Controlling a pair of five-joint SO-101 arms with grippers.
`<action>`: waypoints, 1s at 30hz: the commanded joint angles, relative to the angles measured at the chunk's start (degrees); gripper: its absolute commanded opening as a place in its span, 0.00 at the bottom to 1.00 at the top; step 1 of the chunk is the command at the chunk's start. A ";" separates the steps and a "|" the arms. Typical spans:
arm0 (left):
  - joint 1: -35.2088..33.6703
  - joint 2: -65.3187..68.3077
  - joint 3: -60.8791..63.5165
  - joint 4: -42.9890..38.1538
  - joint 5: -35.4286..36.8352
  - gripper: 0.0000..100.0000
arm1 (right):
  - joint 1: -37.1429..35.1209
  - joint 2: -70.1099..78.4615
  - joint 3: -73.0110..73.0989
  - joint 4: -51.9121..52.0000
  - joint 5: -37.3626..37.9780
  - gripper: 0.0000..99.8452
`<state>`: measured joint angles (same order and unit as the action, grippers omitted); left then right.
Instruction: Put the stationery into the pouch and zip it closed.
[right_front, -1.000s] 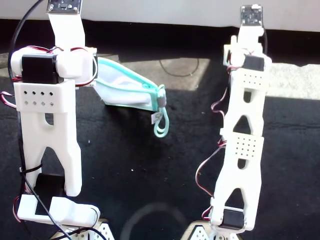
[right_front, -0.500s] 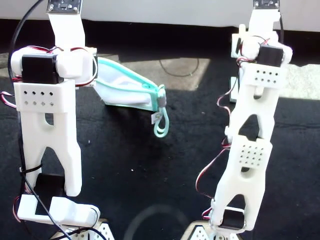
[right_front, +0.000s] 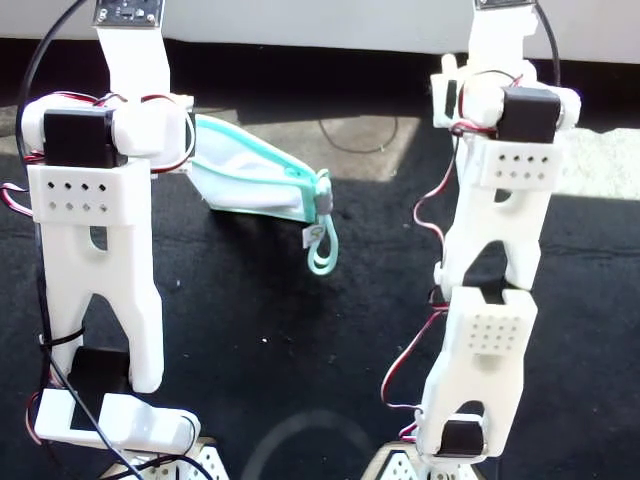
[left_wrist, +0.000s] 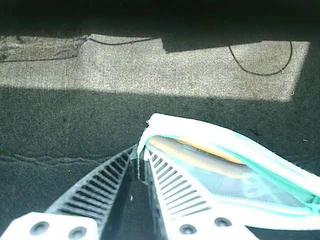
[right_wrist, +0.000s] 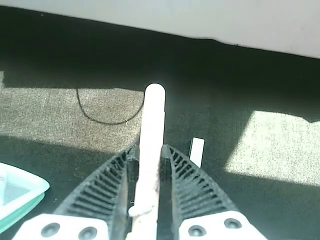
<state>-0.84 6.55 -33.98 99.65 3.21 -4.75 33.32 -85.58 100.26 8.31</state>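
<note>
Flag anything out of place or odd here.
Nothing is spilled or damaged. One small white block lies loose on the mat, outside the open pouch; the right gripper holds a white stick.

We see a white pouch (right_front: 255, 180) edged in mint green, with an orange item (left_wrist: 186, 151) inside. The stick (right_wrist: 151, 130) and small block (right_wrist: 196, 151) are white; the mat (right_front: 300, 340) is black, grey where sunlit.

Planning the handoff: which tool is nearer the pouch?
Left. The left tool clamps the pouch at its rim; the right tool, holding a white stick, sits apart.
</note>
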 joint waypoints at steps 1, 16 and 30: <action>-0.13 2.77 0.57 0.70 0.44 0.01 | -1.19 -6.46 -1.45 0.84 0.70 0.01; -0.13 2.77 0.57 0.62 0.35 0.01 | -6.02 -39.34 58.68 -0.48 0.35 0.01; -0.31 2.77 0.48 0.53 0.35 0.01 | -6.02 -54.64 118.20 -37.14 2.55 0.01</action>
<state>-0.84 6.55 -33.98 99.65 3.21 -10.55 -18.55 23.87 70.64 8.66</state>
